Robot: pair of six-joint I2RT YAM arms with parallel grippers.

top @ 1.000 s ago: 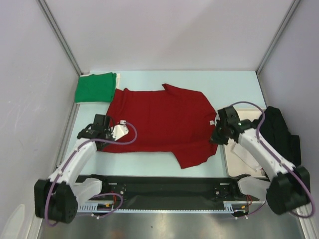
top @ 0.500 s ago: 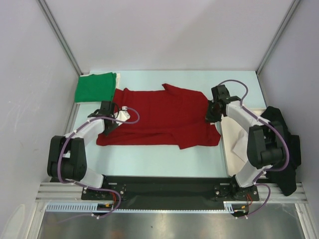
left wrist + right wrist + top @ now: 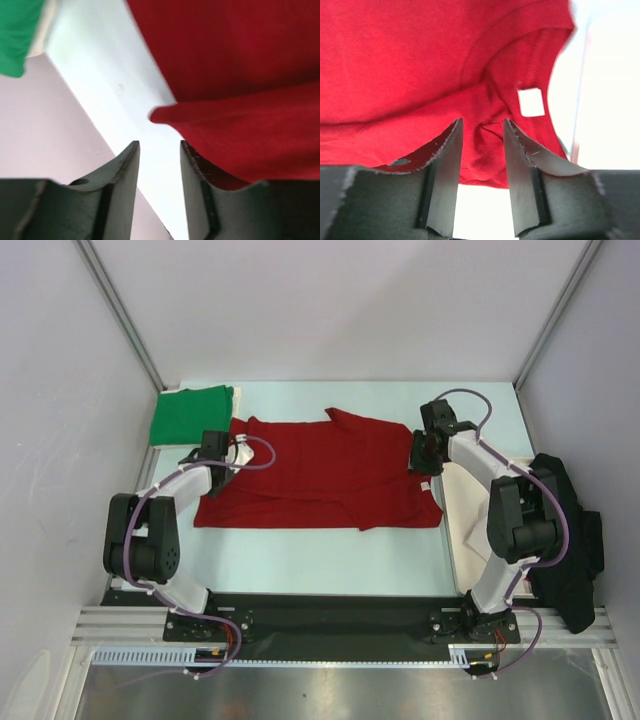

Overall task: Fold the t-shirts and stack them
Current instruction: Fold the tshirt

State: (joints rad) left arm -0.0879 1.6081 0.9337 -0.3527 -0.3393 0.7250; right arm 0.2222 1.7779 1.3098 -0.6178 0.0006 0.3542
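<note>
The deep red t-shirt [image 3: 320, 475] lies across the middle of the table, only a strip along its near edge folded back. Its white neck label [image 3: 530, 101] shows at the collar on the right. The green t-shirt [image 3: 192, 415] sits folded at the back left corner. My left gripper [image 3: 222, 453] hovers at the red shirt's left edge; in the left wrist view it [image 3: 159, 150] is open over bare table, with red cloth [image 3: 240, 75] just to its right. My right gripper [image 3: 422, 452] is at the collar end, open [image 3: 481, 132] above the cloth and holding nothing.
A flat cream board [image 3: 480, 530] lies along the table's right side, with a black garment [image 3: 565, 530] draped beyond it. Grey walls close in the left, back and right. A strip of light table [image 3: 320, 555] runs between the shirt and the arm bases.
Both grippers carried the red shirt's near edge away from the bases, folding it over. Both then went from shut to open and let go of the cloth.
</note>
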